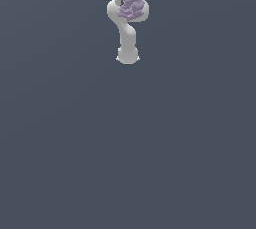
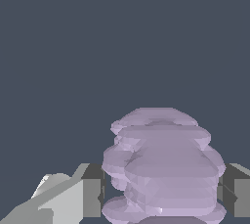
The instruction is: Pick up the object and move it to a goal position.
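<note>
The object [image 1: 132, 3] is a small lavender, knobbly lump held high near the top of the exterior view, in front of the white arm. In the wrist view the object [image 2: 163, 169] fills the space between the two grey fingertips [image 2: 93, 196], which press on its sides. My gripper [image 1: 131, 2] is shut on it; in the exterior view the fingers are partly hidden behind the lump. The gripper [image 2: 163, 193] holds it well above the floor.
The white arm's links and base [image 1: 128, 55] stand below the held lump in the exterior view. A plain dark grey floor [image 1: 128, 148] spreads all around with nothing else on it in view.
</note>
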Controlling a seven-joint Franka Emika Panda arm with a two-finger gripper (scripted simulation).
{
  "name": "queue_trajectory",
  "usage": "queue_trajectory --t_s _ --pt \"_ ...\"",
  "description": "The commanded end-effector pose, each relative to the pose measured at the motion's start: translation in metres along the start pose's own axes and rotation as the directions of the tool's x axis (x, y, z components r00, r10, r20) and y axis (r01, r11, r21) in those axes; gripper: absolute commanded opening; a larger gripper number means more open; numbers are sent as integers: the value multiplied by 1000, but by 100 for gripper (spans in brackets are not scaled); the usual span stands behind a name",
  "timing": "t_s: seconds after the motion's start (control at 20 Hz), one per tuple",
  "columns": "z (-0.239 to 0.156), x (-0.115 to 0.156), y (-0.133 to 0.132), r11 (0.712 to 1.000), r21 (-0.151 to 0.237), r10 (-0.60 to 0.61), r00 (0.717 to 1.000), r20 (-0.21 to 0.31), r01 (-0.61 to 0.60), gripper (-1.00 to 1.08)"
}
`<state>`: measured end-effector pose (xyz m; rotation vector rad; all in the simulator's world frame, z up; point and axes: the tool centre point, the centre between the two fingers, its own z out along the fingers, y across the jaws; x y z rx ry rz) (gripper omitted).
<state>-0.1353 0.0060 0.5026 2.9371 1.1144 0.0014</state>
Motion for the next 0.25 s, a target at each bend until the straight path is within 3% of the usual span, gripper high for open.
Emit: queue_trajectory --t_s 0.0,0.2 --pt "-6 0 0 1000 0 0 1000 1 0 -100" --pt "-9 0 1 1000 0 0 1000 1 0 -100"
